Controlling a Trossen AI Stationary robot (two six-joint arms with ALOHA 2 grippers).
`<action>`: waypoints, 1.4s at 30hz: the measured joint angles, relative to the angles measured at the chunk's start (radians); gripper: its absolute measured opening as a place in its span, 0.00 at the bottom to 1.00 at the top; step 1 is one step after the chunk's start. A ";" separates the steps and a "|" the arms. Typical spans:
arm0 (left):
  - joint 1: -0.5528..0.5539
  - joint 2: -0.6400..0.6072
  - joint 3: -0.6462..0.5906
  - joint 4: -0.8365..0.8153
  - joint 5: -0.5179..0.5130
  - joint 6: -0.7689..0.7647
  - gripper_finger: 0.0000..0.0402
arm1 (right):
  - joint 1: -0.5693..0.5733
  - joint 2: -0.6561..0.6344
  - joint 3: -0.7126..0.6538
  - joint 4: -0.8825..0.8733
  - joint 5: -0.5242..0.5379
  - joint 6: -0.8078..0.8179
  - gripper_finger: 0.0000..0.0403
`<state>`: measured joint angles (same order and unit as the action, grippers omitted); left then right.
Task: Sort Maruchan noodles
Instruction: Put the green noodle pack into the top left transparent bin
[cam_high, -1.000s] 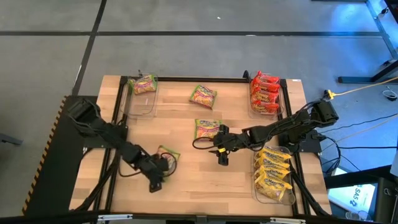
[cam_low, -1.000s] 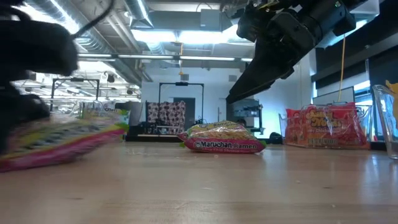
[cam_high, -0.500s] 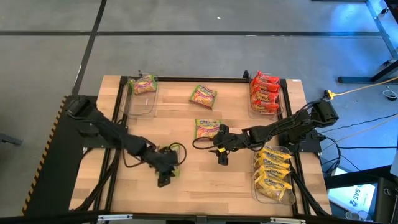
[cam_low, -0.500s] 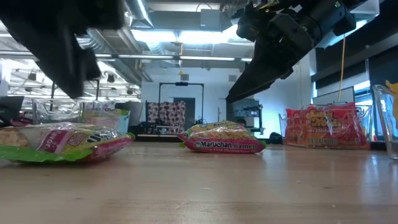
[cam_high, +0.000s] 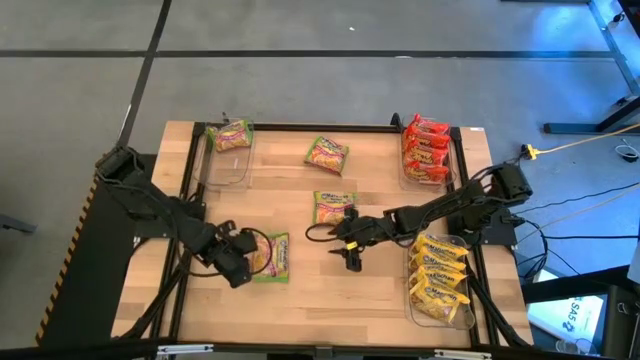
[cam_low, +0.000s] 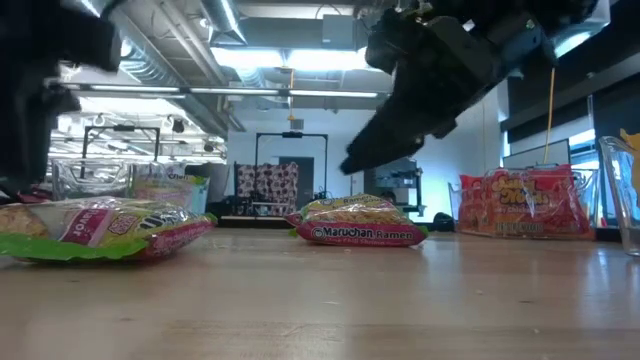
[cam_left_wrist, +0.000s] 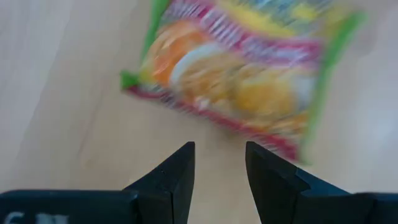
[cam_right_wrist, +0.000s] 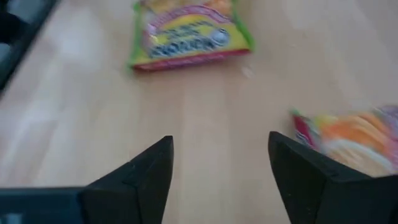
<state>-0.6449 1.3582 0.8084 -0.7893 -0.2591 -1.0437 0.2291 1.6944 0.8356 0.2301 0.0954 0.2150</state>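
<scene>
Left gripper (cam_high: 238, 270) has let go: its fingers stand apart with nothing between them, and the green-pink packet (cam_high: 268, 256) it was carrying a second ago now lies flat on the table (cam_high: 300, 300), just beside it. My right gripper (cam_high: 350, 258) hangs open and empty near the middle packet (cam_high: 333, 206). That drop missed the left bin (cam_high: 228, 160), so I reckon it needs another pick.

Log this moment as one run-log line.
left hand: open, empty, beside green-pink packet | right hand: open, empty, near centre packet | packets on table: three
</scene>
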 joint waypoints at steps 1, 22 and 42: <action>0.000 0.000 -0.022 0.010 0.003 -0.001 0.34 | 0.000 0.015 0.000 0.032 -0.020 -0.009 0.59; 0.001 0.053 -0.218 0.520 -0.012 0.120 0.34 | 0.000 0.072 0.000 0.240 -0.006 -0.018 0.76; 0.061 0.296 -0.215 0.946 -0.073 0.324 0.34 | -0.132 0.194 0.064 0.248 -0.128 0.251 0.76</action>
<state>-0.5842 1.6542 0.5938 0.1567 -0.3319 -0.7198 0.0966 1.8884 0.8995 0.4779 -0.0328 0.4660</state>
